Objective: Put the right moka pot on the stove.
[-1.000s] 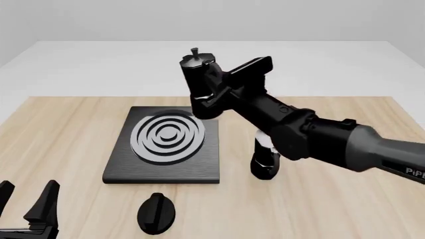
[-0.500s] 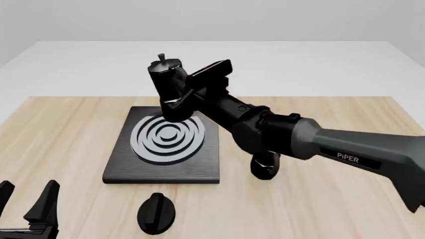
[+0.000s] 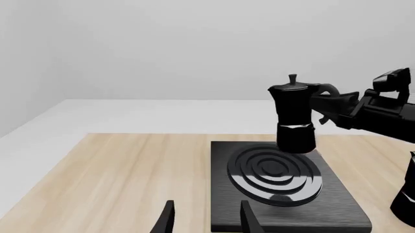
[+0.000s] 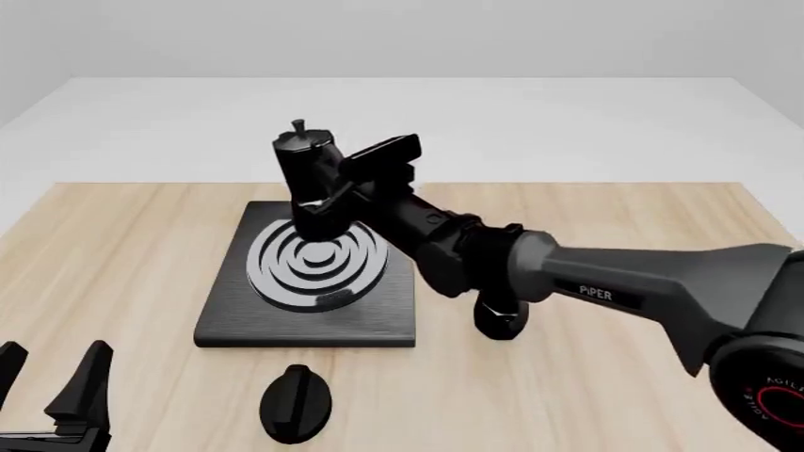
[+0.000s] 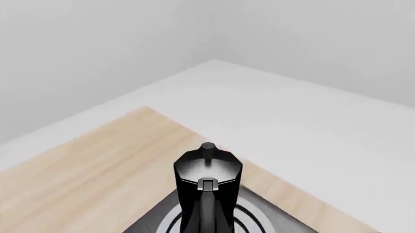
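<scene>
A pale wooden worktop (image 4: 126, 254) carries a flat black stove (image 4: 314, 301) with silver-grey rings on its top. The right arm (image 4: 603, 282) reaches in from the right side of the front view and across to the stove. The right pincer (image 4: 337, 186) is pinching the curved side handle of a small black moka pot (image 4: 307, 179), holding the pot upright in the air just above the rings. In the left wrist view the same moka pot (image 3: 295, 116) hangs over the far part of the stove (image 3: 285, 194), and its base looks just clear of the rings, though whether it touches them cannot be told for certain. The right wrist view looks down along the handle at the pot (image 5: 207, 189), showing its faceted lid and small knob with the rings below it. A second moka pot (image 4: 503, 306) stands on the worktop just to the right of the stove, partly hidden behind the right arm. A small black oval knob (image 4: 296, 403) lies on the worktop in front of the stove, nearer the camera. The left pincer (image 4: 56, 391) sits low at the near left corner of the front view, well apart from the stove, with its fingers spread and nothing between them.
</scene>
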`<action>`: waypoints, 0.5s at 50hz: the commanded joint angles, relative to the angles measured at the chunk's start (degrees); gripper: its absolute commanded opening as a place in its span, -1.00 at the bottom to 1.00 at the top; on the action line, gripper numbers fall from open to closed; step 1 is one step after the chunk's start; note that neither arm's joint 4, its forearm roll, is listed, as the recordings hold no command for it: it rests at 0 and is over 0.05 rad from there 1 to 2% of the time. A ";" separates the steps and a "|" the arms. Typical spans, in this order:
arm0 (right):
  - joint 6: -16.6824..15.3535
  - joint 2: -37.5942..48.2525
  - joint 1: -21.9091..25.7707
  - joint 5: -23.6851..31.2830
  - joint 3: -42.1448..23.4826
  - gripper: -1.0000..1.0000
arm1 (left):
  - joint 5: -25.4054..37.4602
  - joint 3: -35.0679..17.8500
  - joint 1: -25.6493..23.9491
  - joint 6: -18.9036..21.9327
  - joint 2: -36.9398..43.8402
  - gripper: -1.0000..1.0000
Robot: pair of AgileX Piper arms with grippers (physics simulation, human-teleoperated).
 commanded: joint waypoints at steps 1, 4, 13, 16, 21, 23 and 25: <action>1.79 1.08 0.49 -2.27 -1.27 -1.00 | 0.00 0.00 0.01 0.00 0.01 1.00; 2.07 1.19 0.80 -2.54 -0.89 -1.00 | -0.01 0.00 -0.01 -0.01 0.01 1.00; 2.95 2.63 0.76 -4.50 0.92 -1.00 | -0.01 0.00 -0.01 0.01 0.01 1.00; 3.26 3.42 0.55 -4.78 0.88 -1.00 | 0.01 0.00 0.00 -0.01 -0.03 1.00; 3.72 4.99 0.15 -4.87 0.16 -1.00 | 0.00 0.00 -0.01 0.00 0.01 1.00; 3.69 5.58 -0.01 -4.91 -0.20 -1.00 | 0.01 0.00 -0.01 0.00 -0.02 1.00; 3.76 6.38 -0.07 -5.16 -0.54 -1.00 | 0.01 0.00 0.01 0.01 -0.02 1.00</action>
